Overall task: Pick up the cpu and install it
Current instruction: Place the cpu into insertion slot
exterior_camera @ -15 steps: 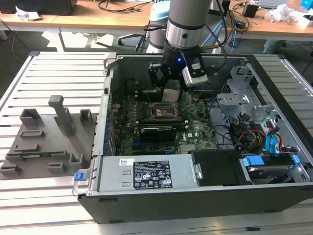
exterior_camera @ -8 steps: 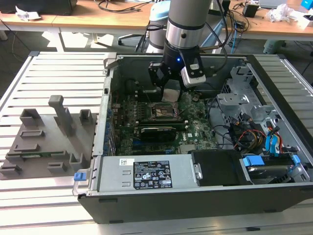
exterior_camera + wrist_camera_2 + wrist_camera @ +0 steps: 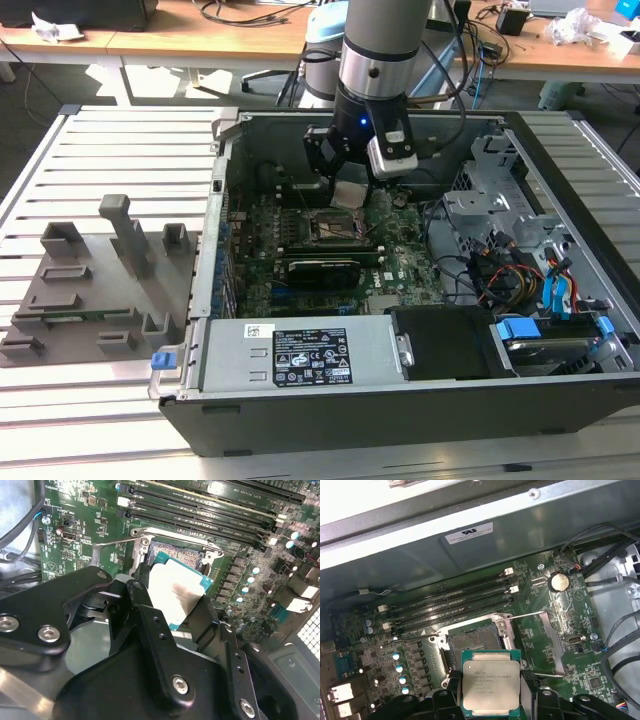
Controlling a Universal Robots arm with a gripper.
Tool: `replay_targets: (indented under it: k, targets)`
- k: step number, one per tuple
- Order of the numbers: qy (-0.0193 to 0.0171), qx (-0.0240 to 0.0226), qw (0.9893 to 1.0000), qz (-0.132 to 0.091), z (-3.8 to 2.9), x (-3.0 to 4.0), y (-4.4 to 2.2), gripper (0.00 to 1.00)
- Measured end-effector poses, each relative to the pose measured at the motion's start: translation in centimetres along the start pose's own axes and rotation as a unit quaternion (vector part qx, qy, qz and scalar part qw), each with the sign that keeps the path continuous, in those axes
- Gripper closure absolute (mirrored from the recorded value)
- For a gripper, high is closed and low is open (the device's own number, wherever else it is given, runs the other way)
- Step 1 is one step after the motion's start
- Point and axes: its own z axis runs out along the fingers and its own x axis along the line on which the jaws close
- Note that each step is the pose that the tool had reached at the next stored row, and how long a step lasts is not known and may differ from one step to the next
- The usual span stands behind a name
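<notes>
The cpu [image 3: 491, 682], a flat square chip with a silvery top and a green rim, sits between my gripper's black fingers [image 3: 530, 692]. My gripper [image 3: 348, 188] is shut on it inside the open computer case. The chip hangs a little above the motherboard, tilted in the second wrist view, where the cpu [image 3: 175, 592] partly covers the open socket [image 3: 176, 556]. In the first wrist view the empty socket [image 3: 472, 640] lies just beyond the chip, its metal frame and lever raised. From the exterior view the socket [image 3: 335, 228] is directly below the gripper.
The case wall [image 3: 225, 190] rings the motherboard. A power supply [image 3: 300, 355] fills the near side. A drive cage [image 3: 500, 210] and loose cables [image 3: 510, 275] lie toward the exterior view's right. Memory slots [image 3: 450, 607] run beside the socket. A grey tray [image 3: 90, 285] stands on the slatted table.
</notes>
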Motion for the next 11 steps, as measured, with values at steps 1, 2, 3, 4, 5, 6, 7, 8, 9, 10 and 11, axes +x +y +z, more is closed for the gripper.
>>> replay_targets:
  k: [1, 2, 3, 4, 5, 6, 7, 8, 9, 10, 11]
  targets:
    - [-0.0001, -0.0001, 1.0, 0.002, 0.0, 0.0, 0.0, 0.45]
    - [-0.0002, -0.0001, 1.0, 0.005, 0.0, 0.0, 0.0, 0.45]
    - [-0.0003, -0.0001, 1.0, 0.007, 0.0, 0.0, 0.0, 0.45]
    - [-0.0005, -0.0002, 0.9999, 0.011, 0.0, 0.0, 0.0, 0.45]
    - [-0.0006, -0.0002, 0.9999, 0.015, 0.0, 0.0, 0.0, 0.45]
    - [-0.0007, -0.0002, 0.9999, 0.017, 0.0, 0.0, 0.0, 0.45]
    - [-0.0009, -0.0003, 0.9998, 0.022, 0.01, -0.01, 0.0, 0.45]
    - [-0.0012, -0.0004, 0.9996, 0.029, 0.01, 0.0, 0.0, 0.45]
    - [-0.0013, -0.0004, 0.9995, 0.032, 0.01, -0.01, 0.0, 0.45]
    - [-0.0014, -0.0004, 0.9994, 0.034, 0.01, 0.0, 0.0, 0.45]
    - [-0.0016, -0.0005, 0.9993, 0.038, 0.01, 0.0, 0.0, 0.45]
